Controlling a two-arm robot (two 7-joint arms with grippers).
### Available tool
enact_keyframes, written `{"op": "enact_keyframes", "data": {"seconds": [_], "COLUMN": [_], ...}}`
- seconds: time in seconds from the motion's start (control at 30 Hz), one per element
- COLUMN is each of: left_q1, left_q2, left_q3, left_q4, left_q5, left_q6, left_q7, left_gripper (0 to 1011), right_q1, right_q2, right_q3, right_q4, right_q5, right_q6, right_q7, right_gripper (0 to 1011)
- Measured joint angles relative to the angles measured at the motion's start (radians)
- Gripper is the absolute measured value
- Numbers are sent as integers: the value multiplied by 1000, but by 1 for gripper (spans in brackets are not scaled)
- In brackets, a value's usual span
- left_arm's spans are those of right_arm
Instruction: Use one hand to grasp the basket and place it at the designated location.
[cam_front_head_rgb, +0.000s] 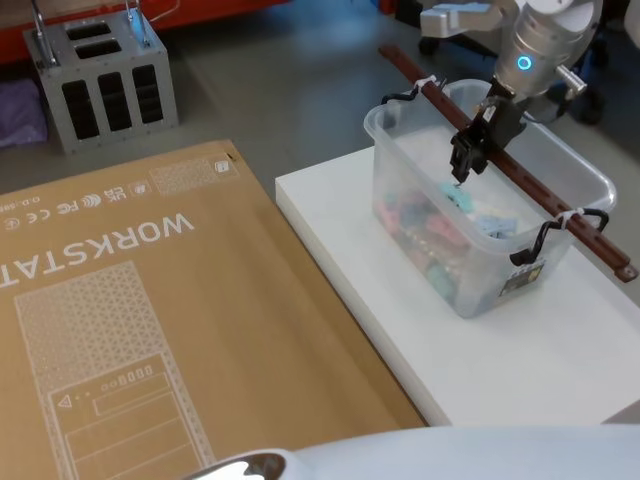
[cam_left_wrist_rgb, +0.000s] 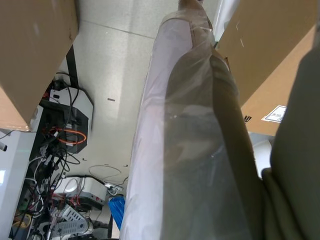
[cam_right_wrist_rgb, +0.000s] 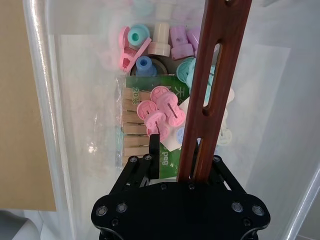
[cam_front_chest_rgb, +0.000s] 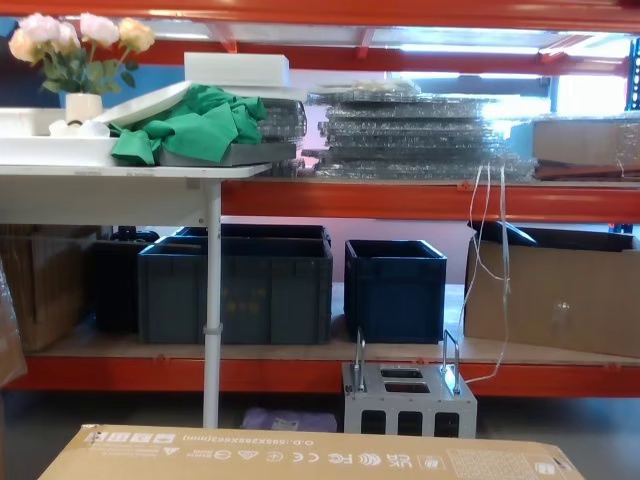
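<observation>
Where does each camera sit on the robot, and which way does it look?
Head view: on the head, looking down at the clear plastic basket with its brown wooden handle bar; the right hand is at the bar.
Right wrist view: on the right arm, looking past that black hand into the basket's pastel pegs.
Left wrist view: on the left arm, facing floor and cardboard boxes beside a plastic-wrapped tube.
Chest view: low, looking forward at orange shelves.
Shared: head and chest views both see the grey metal crate and printed cardboard box.

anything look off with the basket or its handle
The handle is a makeshift brown slotted strip tied across the clear basket with white ties, sticking out past both ends. The right gripper is open beside it.
</observation>
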Motion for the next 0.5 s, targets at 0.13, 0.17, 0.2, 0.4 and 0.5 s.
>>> {"op": "enact_keyframes", "data": {"seconds": [0.13,0.17,0.2,0.4,0.5], "left_q1": [0,0,0,0,0], "left_q2": [0,0,0,0,0], "left_q3": [0,0,0,0,0], "left_q4": [0,0,0,0,0], "left_q5": [0,0,0,0,0], "left_q6": [0,0,0,0,0], "left_q7": [0,0,0,0,0], "left_gripper": [0,0,0,0,0], "right_q1": [0,0,0,0,-2], "right_q2": [7,8,10,16,20], "right_q3": [10,12,15,24,29], "right_q4": [-8,-9,-11,-18,-21], "right_q5": [0,0,0,0,0], "right_q6": [7,8,10,14,15], "right_q7": [6,7,8,11,12], "right_gripper": [274,270,260,214,189]}}
